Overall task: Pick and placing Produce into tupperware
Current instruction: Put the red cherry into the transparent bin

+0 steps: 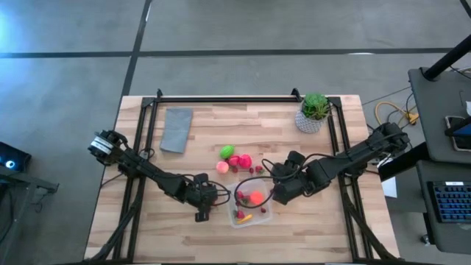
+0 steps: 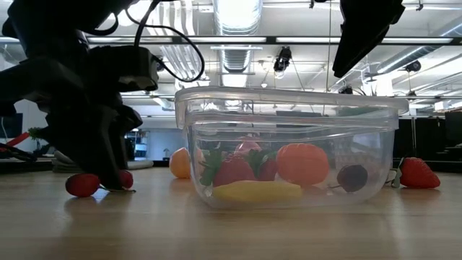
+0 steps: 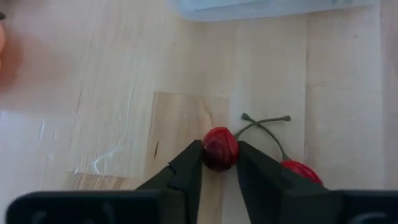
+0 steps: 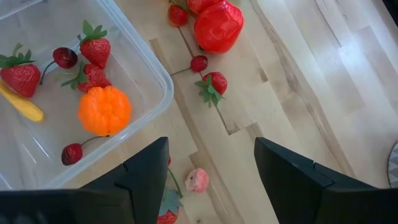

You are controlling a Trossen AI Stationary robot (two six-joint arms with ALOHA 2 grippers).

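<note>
Left wrist view: left gripper (image 3: pixel 219 163) clenched on a cherry (image 3: pixel 220 148), bare wood around, tupperware (image 1: pixel 251 203) wall just beside. Right gripper (image 4: pixel 211 167) released beside tupperware's rim.

Bright, even light from ceiling lamps (image 2: pixel 238 14); the table (image 3: pixel 112 93) looks washed out and pale, its far edge soft with blur

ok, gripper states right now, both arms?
Left gripper: shut on a cherry, on the table beside the tupperware.
Right gripper: open, holding nothing, hovering at the tupperware's other side.
</note>
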